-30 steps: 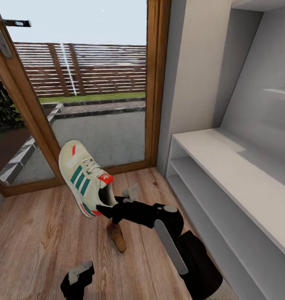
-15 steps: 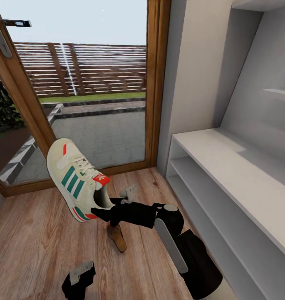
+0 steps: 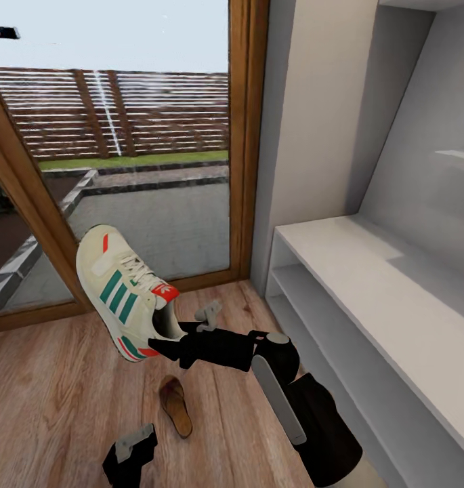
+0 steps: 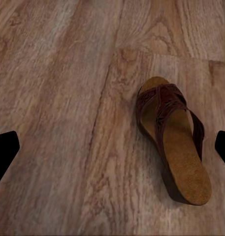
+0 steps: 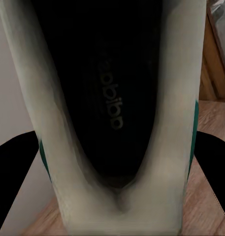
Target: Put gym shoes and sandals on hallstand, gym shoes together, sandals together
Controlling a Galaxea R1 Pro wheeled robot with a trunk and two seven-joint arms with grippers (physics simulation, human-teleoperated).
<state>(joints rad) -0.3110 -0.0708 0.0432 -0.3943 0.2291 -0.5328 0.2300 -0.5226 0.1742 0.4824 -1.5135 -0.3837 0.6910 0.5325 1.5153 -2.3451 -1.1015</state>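
Your corridor floor [image 3: 55, 379] is light brown wood-grain plank. One brown sandal [image 3: 175, 406] lies flat on it, sole down, well apart from the hallstand [image 3: 367, 271], which stands on the same floor.

A tall glass door with a warm brown wooden frame [image 3: 242, 135] takes up most of the head view. Through its pane lie grey paving stones [image 3: 157, 220], with a strip of green lawn [image 3: 133, 160] just behind them and a brown horizontal-slat wooden fence [image 3: 123, 112] behind the lawn. Pale sky [image 3: 116, 30] shows above the fence. A dark metal door handle [image 3: 1, 32] juts in near the frame's upper left. A plain off-white wall panel [image 3: 313, 115] stands directly right of the frame.
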